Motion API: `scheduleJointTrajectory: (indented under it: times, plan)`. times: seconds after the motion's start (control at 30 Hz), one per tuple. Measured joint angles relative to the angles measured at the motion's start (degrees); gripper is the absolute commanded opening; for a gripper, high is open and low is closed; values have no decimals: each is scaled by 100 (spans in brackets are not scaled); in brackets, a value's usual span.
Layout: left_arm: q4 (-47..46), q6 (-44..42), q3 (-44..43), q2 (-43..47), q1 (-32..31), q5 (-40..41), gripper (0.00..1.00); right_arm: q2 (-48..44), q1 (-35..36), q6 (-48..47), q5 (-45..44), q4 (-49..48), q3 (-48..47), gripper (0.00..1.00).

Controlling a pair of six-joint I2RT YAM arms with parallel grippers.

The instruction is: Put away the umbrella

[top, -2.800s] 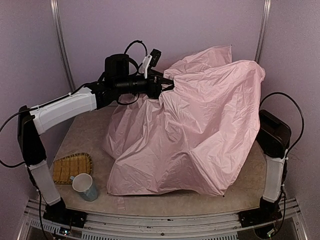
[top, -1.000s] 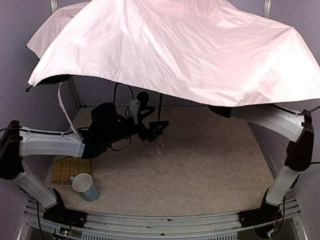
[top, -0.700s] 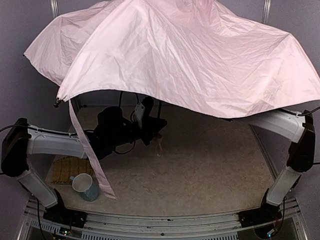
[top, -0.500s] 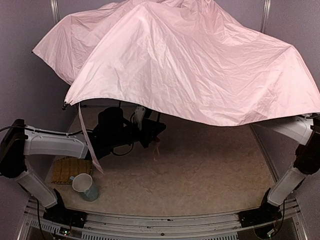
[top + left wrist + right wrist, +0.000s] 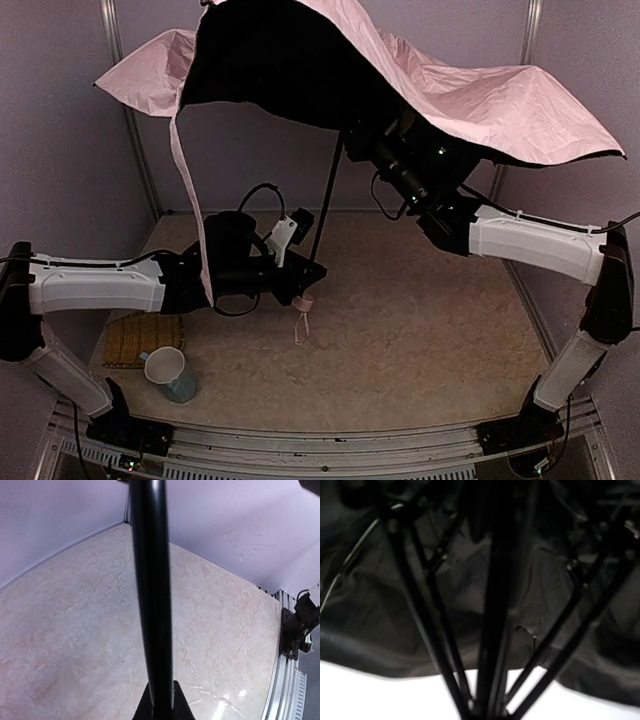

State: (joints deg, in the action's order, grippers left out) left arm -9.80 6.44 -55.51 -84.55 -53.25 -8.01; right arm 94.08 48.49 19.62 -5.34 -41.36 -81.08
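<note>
One mug (image 5: pixel 170 372) is standing upright on the desk (image 5: pixel 420 330), just beside a woven tray (image 5: pixel 143 338). Beyond the mug, the left claw (image 5: pixel 305 272) is clamping the umbrella (image 5: pixel 500 100) by its thin shaft, canopy spreading open high above. Black lining is hiding the fingers of the right claw (image 5: pixel 378 138); whether it is gripping, I cannot tell

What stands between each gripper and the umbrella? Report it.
Nothing visible. The left gripper is shut on the umbrella at its shaft, above the handle. The right gripper sits under the canopy beside the shaft; its grip is too dark to judge.
</note>
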Motion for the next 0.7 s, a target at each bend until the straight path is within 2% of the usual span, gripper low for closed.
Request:
scheduleJointTrajectory:
  times: [0.07,0.23,0.4,0.7]
  plan:
    - [0,133,-133,-2,-15,127,0,157,35,160,22,24,79,10]
    - [-107,358,-275,-2,138,402,0,367,192,306,153,264,330,9]
    - [-664,409,-282,7,286,527,0,352,402,214,455,586,610,12]
    - [-1021,310,-299,9,409,557,0,378,518,389,717,498,955,8]
